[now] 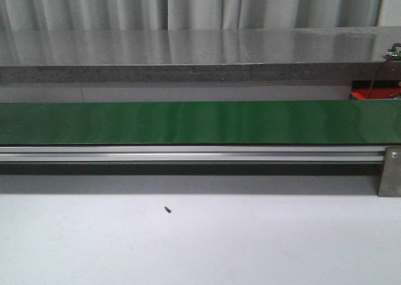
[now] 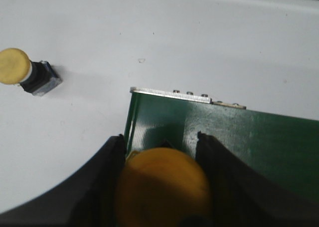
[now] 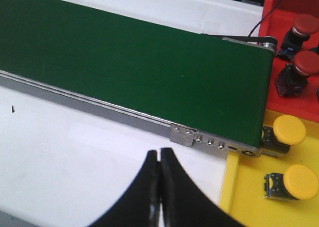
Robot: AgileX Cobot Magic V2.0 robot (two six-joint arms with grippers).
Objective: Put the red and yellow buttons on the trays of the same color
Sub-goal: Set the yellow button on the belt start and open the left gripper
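Observation:
In the left wrist view my left gripper [image 2: 160, 142] is shut on a yellow button [image 2: 162, 187], held over the end of the green conveyor belt [image 2: 224, 137]. Another yellow button [image 2: 27, 72] lies on the white table beside that end. My right gripper [image 3: 160, 154] is shut and empty above the white table, near the belt's other end [image 3: 139, 62]. The yellow tray [image 3: 249, 197] there holds two yellow buttons [image 3: 286, 132] [image 3: 296, 183]. Two red buttons [image 3: 305, 26] [image 3: 301, 67] lie on the red tray [image 3: 294, 100]. Neither gripper shows in the front view.
The front view shows the green belt [image 1: 200, 122] on its aluminium rail [image 1: 188, 153] across the table, a small dark screw [image 1: 167, 209] on the white surface in front, and a corner of the red tray [image 1: 369, 92] at the far right.

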